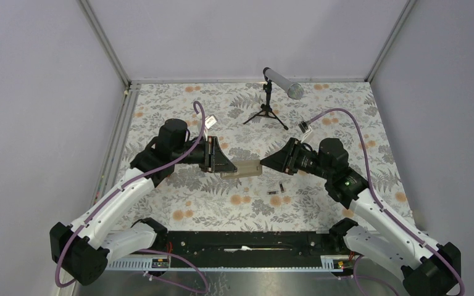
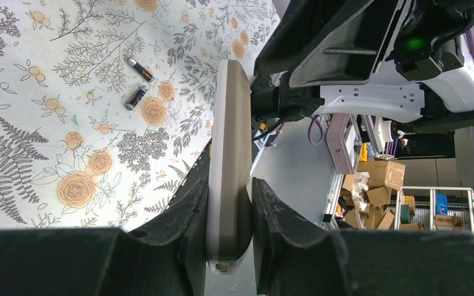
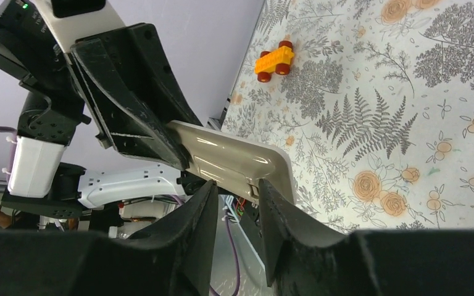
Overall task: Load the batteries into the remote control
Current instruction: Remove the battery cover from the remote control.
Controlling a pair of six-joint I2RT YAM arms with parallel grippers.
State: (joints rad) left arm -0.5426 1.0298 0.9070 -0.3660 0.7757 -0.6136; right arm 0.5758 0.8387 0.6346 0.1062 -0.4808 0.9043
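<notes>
The remote control (image 1: 247, 168) hangs above the table's middle, its beige-grey back showing in the right wrist view (image 3: 234, 154). My left gripper (image 1: 227, 165) is shut on its left part, one finger on each broad face (image 2: 229, 185). My right gripper (image 1: 268, 163) meets the remote's other end from the right. Its jaws stand narrowly apart, and the tips (image 3: 237, 185) press on the end of the beige back beside a small latch. Two batteries (image 1: 276, 190) lie on the cloth just below the remote. In the left wrist view they show as dark cylinders (image 2: 139, 69) (image 2: 135, 97).
A telescope-like grey tube on a small tripod (image 1: 270, 98) stands at the back of the table. An orange toy car (image 3: 274, 60) sits on the flowered cloth (image 1: 321, 111). Grey walls close in three sides, and a black rail (image 1: 241, 240) runs along the near edge.
</notes>
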